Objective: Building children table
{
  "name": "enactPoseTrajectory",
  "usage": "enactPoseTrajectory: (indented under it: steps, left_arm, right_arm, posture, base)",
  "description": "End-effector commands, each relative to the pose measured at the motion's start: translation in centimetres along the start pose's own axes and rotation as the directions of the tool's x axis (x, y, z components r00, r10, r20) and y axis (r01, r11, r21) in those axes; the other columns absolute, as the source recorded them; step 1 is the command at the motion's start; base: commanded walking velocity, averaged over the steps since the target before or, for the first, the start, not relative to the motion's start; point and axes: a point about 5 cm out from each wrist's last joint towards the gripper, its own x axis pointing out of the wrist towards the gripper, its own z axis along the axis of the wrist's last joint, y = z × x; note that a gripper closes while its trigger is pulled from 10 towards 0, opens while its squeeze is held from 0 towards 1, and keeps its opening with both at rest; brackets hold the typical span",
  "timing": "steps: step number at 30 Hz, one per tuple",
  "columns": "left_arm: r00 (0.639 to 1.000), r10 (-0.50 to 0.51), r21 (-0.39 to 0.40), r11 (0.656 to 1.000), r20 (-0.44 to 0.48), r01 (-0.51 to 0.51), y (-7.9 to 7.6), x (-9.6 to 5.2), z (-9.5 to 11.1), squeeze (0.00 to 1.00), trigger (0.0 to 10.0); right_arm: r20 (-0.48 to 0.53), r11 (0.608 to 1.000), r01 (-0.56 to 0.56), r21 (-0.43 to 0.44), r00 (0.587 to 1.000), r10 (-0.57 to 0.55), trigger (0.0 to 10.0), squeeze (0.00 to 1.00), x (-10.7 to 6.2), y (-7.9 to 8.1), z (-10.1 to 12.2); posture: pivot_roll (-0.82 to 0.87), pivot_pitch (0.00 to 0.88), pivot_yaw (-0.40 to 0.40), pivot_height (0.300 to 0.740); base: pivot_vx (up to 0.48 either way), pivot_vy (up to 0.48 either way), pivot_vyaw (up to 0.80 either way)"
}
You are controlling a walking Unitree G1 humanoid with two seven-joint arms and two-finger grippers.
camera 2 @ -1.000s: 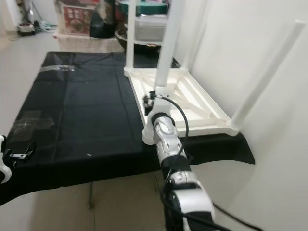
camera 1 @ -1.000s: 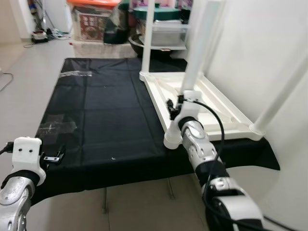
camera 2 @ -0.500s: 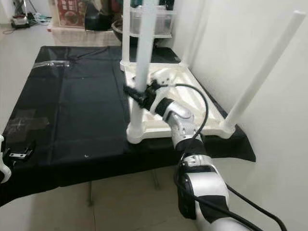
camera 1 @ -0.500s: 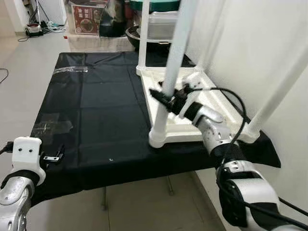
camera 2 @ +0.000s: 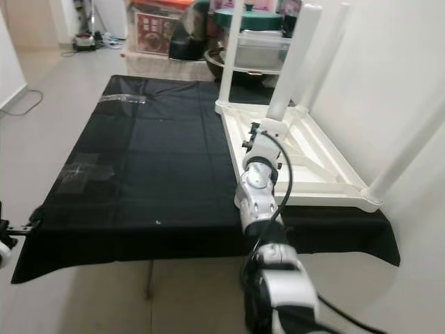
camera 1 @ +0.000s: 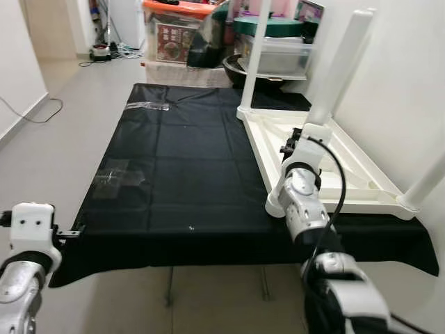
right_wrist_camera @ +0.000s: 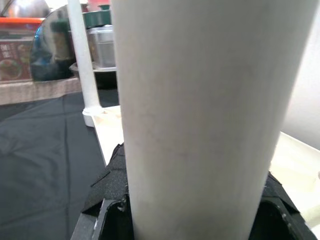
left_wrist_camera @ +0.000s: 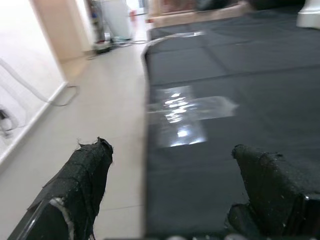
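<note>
While L fingers (left_wrist_camera: 90,175) hang open off the cloth edge (camera 1: 104,250), R fingers (right_wrist_camera: 107,190) clamp the near-corner table leg (camera 1: 334,73).

The right tool (camera 1: 295,142) is hidden behind its wrist and the table leg (camera 1: 338,66).

Layout, as seen from the robot's head:

- Bench covered by a black cloth (camera 1: 181,160): directly ahead, extending away from the robot.
- Upside-down white plastic children's table (camera 1: 327,163): on the bench's right half, against the right wall (camera 1: 396,76), legs upward.
- White cylindrical table leg (camera 1: 337,73): at the table's near left corner; right gripper (camera 1: 295,142) clasped around it.
- Second white leg (camera 1: 259,52): at the far left corner.
- Third white leg (camera 1: 427,184): at the near right corner, beside the wall.
- Patches of clear tape (camera 1: 119,175): on the cloth's left side, one near, one farther back.
- Left gripper (camera 1: 69,231): at the bench's near left edge.
- Storage boxes and metal pots (camera 1: 208,38): on the floor behind the bench.
</note>
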Motion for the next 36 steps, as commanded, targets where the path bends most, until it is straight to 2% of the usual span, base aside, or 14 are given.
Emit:
enactPoseTrajectory:
  steps: [1,2,3,7,9,10,20,21,24,25,27,28,30,36]
  left_arm:
    - [1.0,-0.015,-0.01,1.0,-0.006,0.015,-0.4,0.1,0.0,0.0,10.0]
    - [1.0,-0.017,-0.011,1.0,-0.006,0.017,-0.4,0.2,0.0,0.0,10.0]
    - [1.0,-0.021,-0.011,1.0,-0.005,0.021,-0.4,0.4,0.0,0.0,10.0]
    - [1.0,-0.025,-0.007,1.0,-0.004,0.025,-0.6,0.5,0.0,0.0,10.0]
    - [1.0,-0.025,-0.006,1.0,-0.004,0.025,-0.6,0.5,0.0,0.0,10.0]
    - [1.0,-0.024,-0.008,1.0,-0.003,0.024,-0.5,0.4,0.0,0.0,10.0]
    - [1.0,-0.024,-0.015,1.0,0.003,0.024,-0.6,0.7,0.0,0.0,10.0]
    - [1.0,-0.026,-0.014,1.0,0.002,0.026,-0.6,0.7,0.0,0.0,10.0]
    - [1.0,-0.026,-0.013,1.0,0.002,0.026,-0.6,0.7,0.0,0.0,10.0]
    - [1.0,-0.026,-0.012,1.0,0.002,0.026,-0.6,0.7,0.0,0.0,10.0]
    - [1.0,-0.024,-0.011,1.0,0.002,0.024,-0.6,0.6,0.0,0.0,10.0]
    - [1.0,-0.019,-0.011,1.0,0.001,0.019,-0.6,0.4,0.0,0.0,10.0]
    - [1.0,-0.017,-0.013,1.0,0.0,0.017,-0.6,0.3,0.0,0.0,10.0]
    - [1.0,-0.017,-0.021,1.0,-0.002,0.017,-0.5,0.3,0.0,0.0,10.0]
  right_arm:
    - [-0.142,0.999,-0.026,-0.035,0.99,0.021,10.0,0.0,-0.8,-0.3,-3.0]
    - [-0.125,0.991,-0.13,0.02,0.983,0.131,10.0,0.0,-1.2,1.1,-2.8]
    - [-0.004,0.946,-0.297,0.133,0.954,0.3,10.0,1.0,-1.2,2.4,-1.4]
    - [0.062,0.898,-0.421,0.13,0.907,0.416,10.0,1.0,0.7,3.3,1.4]
    - [0.106,0.823,-0.554,0.122,0.832,0.544,10.0,0.68,1.2,4.0,3.3]
    - [0.143,0.751,-0.654,0.09,0.755,0.64,10.0,0.0,1.3,4.1,4.5]
    - [0.002,0.295,-0.95,-0.1,0.296,0.955,10.0,0.0,-0.7,3.4,3.0]
    - [-0.049,0.268,-0.958,-0.104,0.274,0.961,3.4,0.0,-1.2,3.8,1.7]
    - [-0.071,0.257,-0.961,-0.105,0.265,0.962,3.4,0.0,-1.3,4.0,0.9]
    - [-0.086,0.317,-0.942,-0.108,0.326,0.941,0.0,0.0,-1.1,4.2,0.5]
    - [-0.107,0.447,-0.887,-0.114,0.458,0.882,0.0,0.0,-0.3,4.2,0.1]
    - [-0.156,0.862,-0.5,-0.083,0.861,0.484,0.0,0.0,2.3,1.9,-0.5]
    - [-0.182,0.992,-0.123,-0.02,0.976,0.118,0.0,0.0,3.2,-1.3,-1.1]
    - [-0.174,1.0,0.0,-0.012,0.985,-0.003,1.1,0.0,0.5,-2.0,-2.5]
  posture:
    - [0.1,0.0,-0.093,0.74]
    - [0.09,0.0,-0.086,0.74]
    - [0.1,0.0,-0.087,0.74]
    - [0.1,0.0,-0.094,0.74]
    - [0.1,0.0,-0.095,0.74]
    - [0.1,0.0,-0.098,0.74]
    - [0.11,0.0,-0.096,0.74]
    - [0.12,0.0,-0.101,0.74]
    - [0.12,0.0,-0.101,0.74]
    - [0.12,0.0,-0.103,0.74]
    - [0.12,0.0,-0.105,0.74]
    - [0.12,0.0,-0.105,0.74]
    - [0.12,0.0,-0.103,0.74]
    - [0.1,0.0,-0.092,0.74]
  base:
    - [0.0,0.0,0.0]
    - [0.0,0.0,0.0]
    - [0.0,0.0,0.0]
    - [0.0,0.0,0.0]
    - [0.0,0.0,0.0]
    - [0.0,0.0,0.0]
    - [0.0,0.0,0.0]
    - [0.0,0.0,0.0]
    - [0.0,0.0,0.0]
    - [0.0,0.0,0.0]
    - [0.0,0.0,0.0]
    - [0.0,0.0,0.0]
    - [0.0,0.0,0.0]
    - [0.0,0.0,0.0]
